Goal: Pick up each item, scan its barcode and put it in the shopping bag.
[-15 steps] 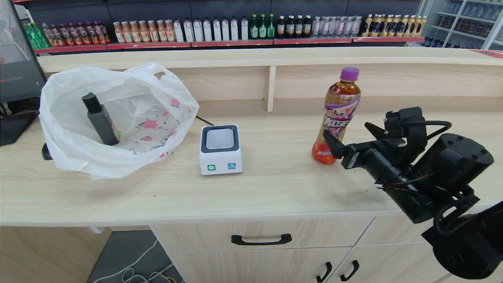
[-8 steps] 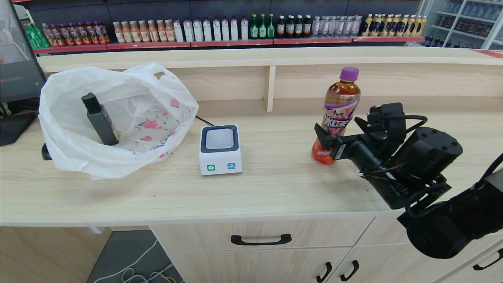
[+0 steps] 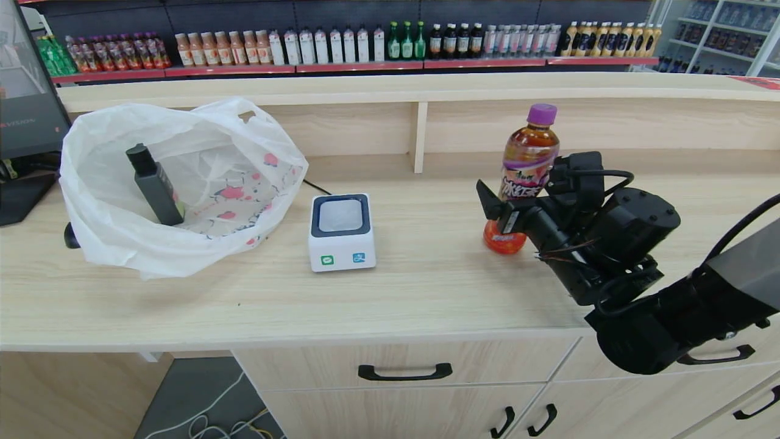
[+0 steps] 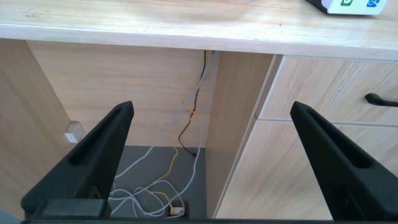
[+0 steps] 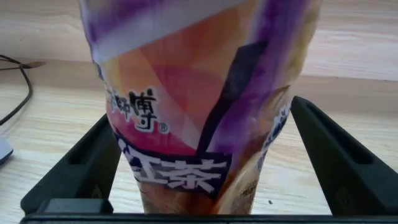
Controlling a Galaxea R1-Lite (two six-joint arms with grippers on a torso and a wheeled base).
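An orange tea bottle (image 3: 529, 149) with a purple cap stands upright on the right of the wooden counter (image 3: 426, 286). My right gripper (image 3: 519, 190) is open around its lower half, one finger on each side. In the right wrist view the bottle (image 5: 205, 106) sits between the two fingers (image 5: 81, 171) of the right gripper (image 5: 206, 118). The white scanner (image 3: 341, 230) sits mid-counter. The white shopping bag (image 3: 109, 225) lies open at the left with a dark bottle (image 3: 155, 186) inside. My left gripper (image 4: 211, 109) hangs open below the counter edge, holding nothing.
A dark monitor (image 3: 27, 103) stands at the far left. A raised ledge (image 3: 420, 91) with an upright divider runs behind the counter, and shelves of drinks (image 3: 341, 46) beyond it. Drawers (image 3: 405, 371) lie under the counter. A corner of the scanner (image 4: 348, 5) shows above loose cables (image 4: 180, 155).
My right arm has moved forward and to the left, bringing its open fingers from beside the tea bottle to either side of it. The bottle, bag and scanner have not moved.
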